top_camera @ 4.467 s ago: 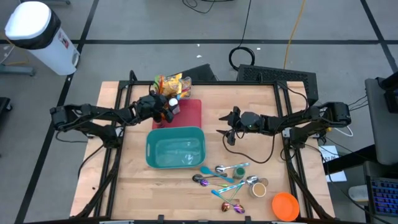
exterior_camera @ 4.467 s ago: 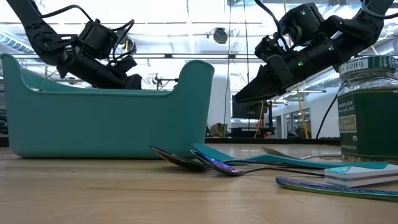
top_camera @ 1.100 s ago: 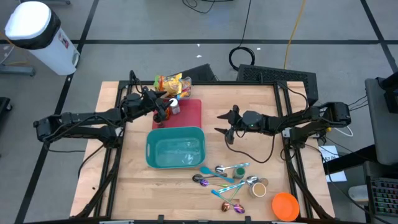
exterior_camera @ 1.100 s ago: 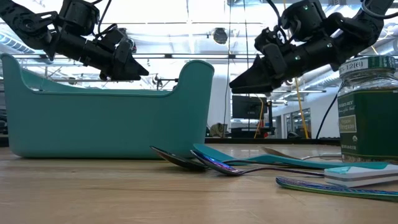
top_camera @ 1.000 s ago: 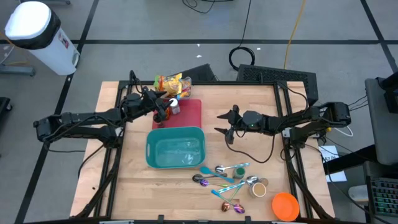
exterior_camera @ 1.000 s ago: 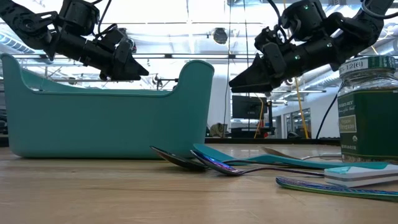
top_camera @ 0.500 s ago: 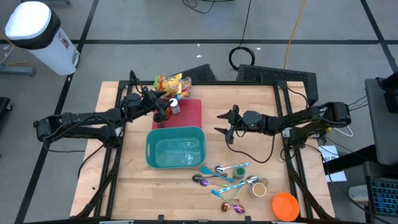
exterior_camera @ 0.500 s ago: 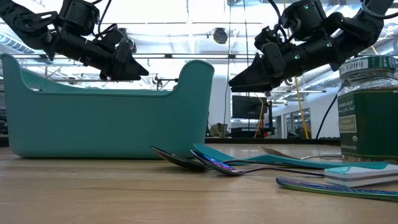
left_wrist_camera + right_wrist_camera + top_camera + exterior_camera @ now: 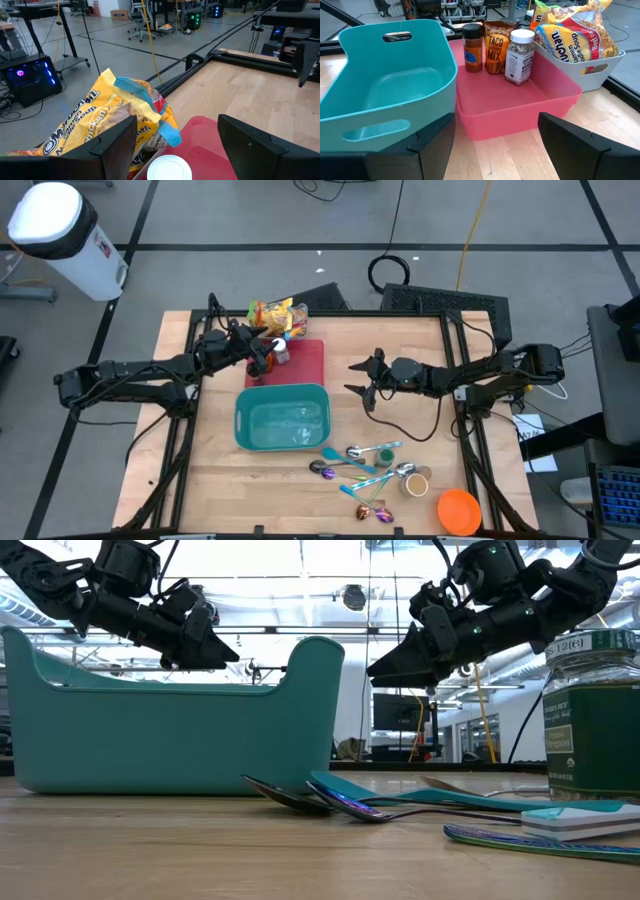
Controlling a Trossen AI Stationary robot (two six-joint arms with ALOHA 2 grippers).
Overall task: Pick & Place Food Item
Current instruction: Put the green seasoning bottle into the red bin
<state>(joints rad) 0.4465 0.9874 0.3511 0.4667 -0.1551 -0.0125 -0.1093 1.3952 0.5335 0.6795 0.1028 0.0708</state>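
Food items (3 upright containers) [image 9: 492,49] are near the still, open, empty left gripper [image 9: 262,352]; neighbours could perhaps be toppled. Right gripper [image 9: 361,385] open, empty.

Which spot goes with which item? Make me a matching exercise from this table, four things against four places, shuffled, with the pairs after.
Things
1. teal bin
2. white-capped spice jar
3. orange lid
4. spoons

Places
A. inside the pink tray, next to the taco mix packet
B. near the table's front right corner
C. middle of the table, in front of the pink tray
D. between the teal bin and the orange lid

Pairs: 1-C, 2-A, 3-B, 4-D
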